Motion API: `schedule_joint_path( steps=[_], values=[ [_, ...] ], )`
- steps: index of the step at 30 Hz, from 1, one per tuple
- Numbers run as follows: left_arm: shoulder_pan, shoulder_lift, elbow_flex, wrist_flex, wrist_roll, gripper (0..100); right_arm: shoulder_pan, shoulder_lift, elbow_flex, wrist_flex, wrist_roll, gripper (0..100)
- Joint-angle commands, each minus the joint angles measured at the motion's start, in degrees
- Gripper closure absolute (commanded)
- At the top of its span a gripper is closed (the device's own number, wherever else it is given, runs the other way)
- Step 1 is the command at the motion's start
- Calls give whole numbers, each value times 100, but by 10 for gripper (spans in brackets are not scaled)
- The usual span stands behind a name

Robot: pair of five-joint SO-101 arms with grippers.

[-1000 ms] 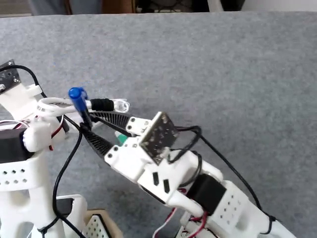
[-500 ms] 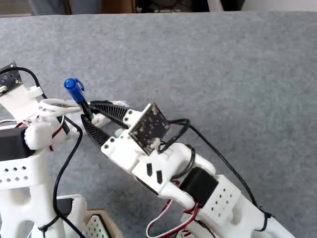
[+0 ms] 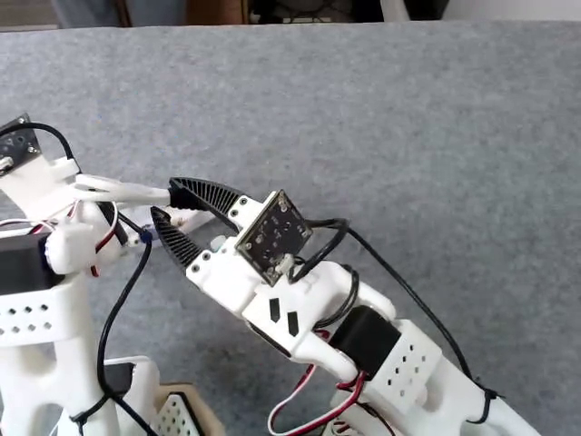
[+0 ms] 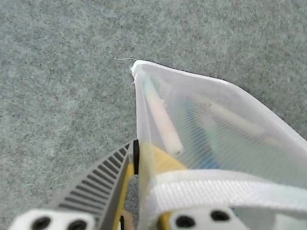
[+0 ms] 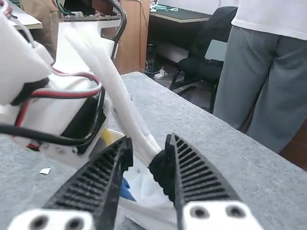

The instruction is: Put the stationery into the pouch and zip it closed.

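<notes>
Straddling the rim of the pouch (image 4: 206,134), the right gripper (image 3: 164,201) has its jaws spread; the left gripper (image 4: 141,188), just left, pinches that rim.

A grey felt-covered table (image 3: 408,118) bears one small white scrap (image 5: 44,170)

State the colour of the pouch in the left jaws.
Translucent white, fine-meshed pouch with a solid white band at its edge; clearest in the left wrist view.

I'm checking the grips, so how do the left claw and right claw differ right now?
The left claw is clamped shut on the pouch, while the right claw is spread open. The left claw holds the pouch; the right claw only sits at its rim. Both are ribbed.
</notes>
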Motion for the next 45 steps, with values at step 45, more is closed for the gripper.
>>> schedule_joint_path(
  steps=[45],
  values=[
    [-198, -70, -268, -132, 44, 972, 545, 7143, -3011, 3930, -747, 797]
  ],
)
